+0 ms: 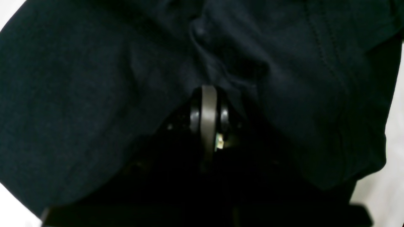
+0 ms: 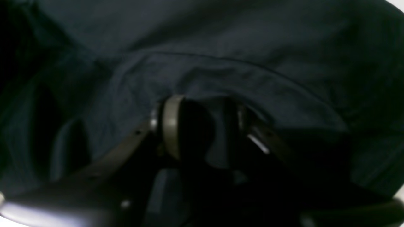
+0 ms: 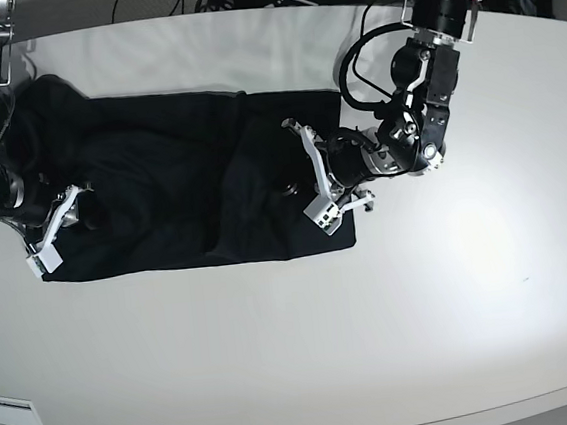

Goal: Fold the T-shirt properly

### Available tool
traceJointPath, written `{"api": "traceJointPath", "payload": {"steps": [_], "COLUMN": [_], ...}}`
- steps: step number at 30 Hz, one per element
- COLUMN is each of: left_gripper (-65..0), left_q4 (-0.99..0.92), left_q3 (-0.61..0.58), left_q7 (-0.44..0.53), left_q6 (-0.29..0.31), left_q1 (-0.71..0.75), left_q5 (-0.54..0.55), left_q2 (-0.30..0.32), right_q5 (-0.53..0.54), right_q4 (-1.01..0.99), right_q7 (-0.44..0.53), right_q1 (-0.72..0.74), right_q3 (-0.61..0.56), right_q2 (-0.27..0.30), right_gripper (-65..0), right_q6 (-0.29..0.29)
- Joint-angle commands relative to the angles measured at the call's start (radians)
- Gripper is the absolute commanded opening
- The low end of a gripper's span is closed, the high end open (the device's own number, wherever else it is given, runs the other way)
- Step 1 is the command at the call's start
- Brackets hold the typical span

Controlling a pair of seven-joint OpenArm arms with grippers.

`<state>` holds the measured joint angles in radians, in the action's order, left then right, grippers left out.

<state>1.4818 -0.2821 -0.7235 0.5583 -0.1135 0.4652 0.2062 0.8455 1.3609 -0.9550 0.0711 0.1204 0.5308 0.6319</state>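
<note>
One T-shirt (image 3: 181,192) — black, spread across white table (image 3: 377,344), rumpled through middle. Left gripper (image 3: 312,175) at shirt's edge nearest that arm, fingers together, pinching cloth fold. Right gripper (image 3: 63,219) at shirt's opposite end — jaws apart, cloth bunched between, just letting go. Risk: uneven grasp — one end lifts alone, the other slips, fold skews, wrinkles lock in.

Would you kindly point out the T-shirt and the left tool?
T-shirt (image 3: 160,184), base view, middle of the cloth.
Left tool (image 1: 208,104), left wrist view, between its fingertips, closed on cloth.
</note>
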Motion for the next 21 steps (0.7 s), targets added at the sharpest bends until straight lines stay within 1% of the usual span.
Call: {"api": "traceJointPath", "payload": {"steps": [1, 2, 4, 5, 8, 10, 12, 13, 17, 19, 21], "left_gripper": [-65.0, -65.0, -65.0, -65.0, -65.0, -65.0, -65.0, -65.0, -65.0, -65.0, -65.0], "left_q4": [-0.01, -0.01, -0.01, -0.009, -0.008, -0.008, -0.003, 0.001, 0.014, 0.015, 0.015], "left_q3": [0.004, 0.004, 0.004, 0.004, 0.004, 0.004, 0.004, 0.004, 0.004, 0.004, 0.004], "left_q7": [-0.108, -0.117, -0.139, -0.145, -0.149, -0.148, -0.149, -0.149, -0.152, -0.158, -0.161], "left_q6": [-0.029, -0.029, -0.029, -0.029, -0.028, -0.028, -0.028, -0.028, -0.028, -0.028, -0.028], "left_q1": [0.006, 0.008, 0.009, 0.011, 0.016, 0.016, 0.016, 0.016, 0.016, 0.016, 0.016], "left_q5": [-0.09, -0.088, -0.085, -0.081, -0.04, -0.014, 0.008, 0.017, 0.019, 0.019, 0.02], "left_q2": [0.031, 0.039, 0.06, 0.071, 0.118, 0.149, 0.17, 0.177, 0.182, 0.182, 0.181], "right_q5": [0.018, 0.025, 0.026, 0.021, -0.05, -0.089, -0.079, -0.057, 0.093, 0.172, 0.231], "right_q4": [0.022, 0.034, 0.059, 0.068, 0.066, 0.045, 0.011, -0.008, -0.097, -0.126, -0.129], "right_q7": [0.0, -0.001, -0.008, -0.017, -0.049, -0.063, -0.072, -0.079, -0.103, -0.136, -0.177], "right_q1": [0.03, 0.042, 0.06, 0.065, 0.06, 0.039, 0.008, -0.011, -0.079, -0.103, -0.125], "right_q3": [0.011, 0.021, 0.058, 0.084, 0.175, 0.228, 0.27, 0.286, 0.302, 0.302, 0.301], "right_q2": [0.024, 0.03, 0.044, 0.051, 0.057, 0.057, 0.057, 0.057, 0.055, 0.04, 0.012], "right_gripper": [-36.4, -35.9, -34.3, -33.2, -31.5, -31.5, -31.5, -31.5, -31.5, -31.5, -31.5], "right_q6": [-0.001, -0.01, -0.055, -0.068, -0.102, -0.108, -0.089, -0.079, -0.027, 0.004, 0.033]}}
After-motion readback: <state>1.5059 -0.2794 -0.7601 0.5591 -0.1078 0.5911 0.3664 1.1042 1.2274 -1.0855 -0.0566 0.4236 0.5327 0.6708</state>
